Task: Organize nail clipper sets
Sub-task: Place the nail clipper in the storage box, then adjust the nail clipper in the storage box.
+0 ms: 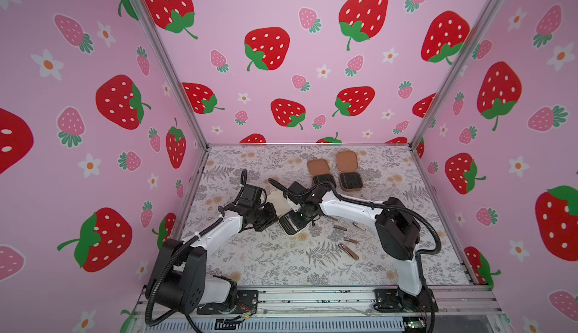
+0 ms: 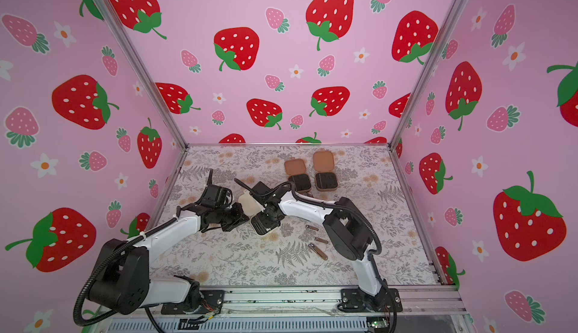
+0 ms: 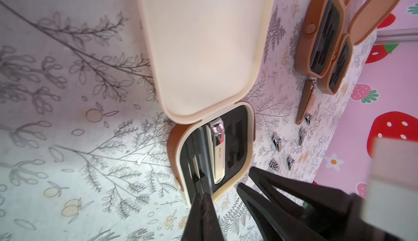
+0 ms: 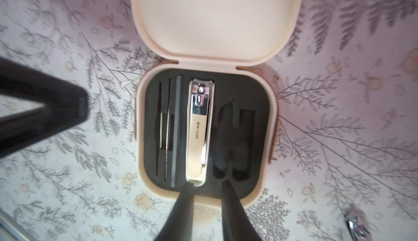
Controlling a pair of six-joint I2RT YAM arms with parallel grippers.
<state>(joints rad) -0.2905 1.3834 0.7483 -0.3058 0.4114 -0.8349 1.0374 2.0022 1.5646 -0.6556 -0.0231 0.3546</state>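
Observation:
The cream case (image 1: pixel 278 204) lies open mid-table, lid flat, in both top views (image 2: pixel 247 204). Its black slotted insert (image 4: pixel 248 92) holds a cream clipper (image 4: pixel 199 129) in the middle slot, with thin tools (image 4: pixel 167 126) beside it. My right gripper (image 4: pixel 207 184) hovers open at the clipper's rear end, with nothing held between its fingers. My left gripper (image 3: pixel 201 192) is shut, its tips at the insert's near edge by the thin tools. Two brown cases (image 1: pixel 323 179) (image 1: pixel 351 181) lie open further back. Several loose clippers (image 1: pixel 348 251) lie to the right.
The right arm (image 1: pixel 350 208) reaches across the loose clippers towards the cream case. The left arm (image 1: pixel 219 231) comes in from the other side. A brown clipper (image 3: pixel 305 103) lies by the brown cases (image 3: pixel 321 36). Metal posts and pink walls enclose the floral table (image 1: pixel 266 262).

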